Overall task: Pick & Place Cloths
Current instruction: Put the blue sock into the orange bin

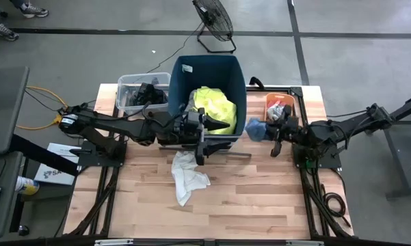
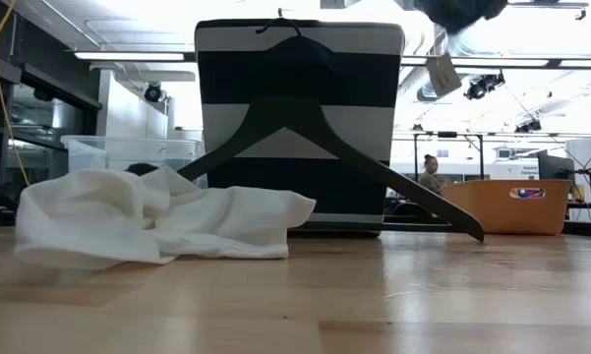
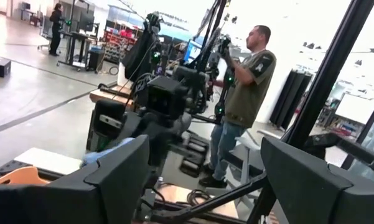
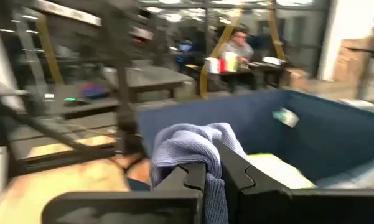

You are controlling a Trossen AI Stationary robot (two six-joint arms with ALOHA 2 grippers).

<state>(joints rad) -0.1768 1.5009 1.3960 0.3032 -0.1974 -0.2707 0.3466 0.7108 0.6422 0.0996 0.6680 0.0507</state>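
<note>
You see left end effector (image 1: 206, 137) released, fingers spread at bin (image 1: 236, 75) rim. Right end effector (image 1: 270, 133) clenched on soft blue cloth (image 1: 254, 128). Crumpled white garment (image 1: 188, 175) lies lengthwise down bench (image 1: 260, 198).

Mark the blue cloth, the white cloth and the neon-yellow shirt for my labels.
blue cloth (image 4: 190, 146): right wrist view, its bunched top.
white cloth (image 1: 187, 175): high view, its middle.
neon-yellow shirt (image 1: 213, 104): high view, its middle, in the bin.

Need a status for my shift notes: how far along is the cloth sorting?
Done: a neon-yellow shirt lies in the dark-blue bin. In hand: the right gripper is shut on a blue cloth beside the bin. Left: the white garment on the table, near the open left gripper.
</note>
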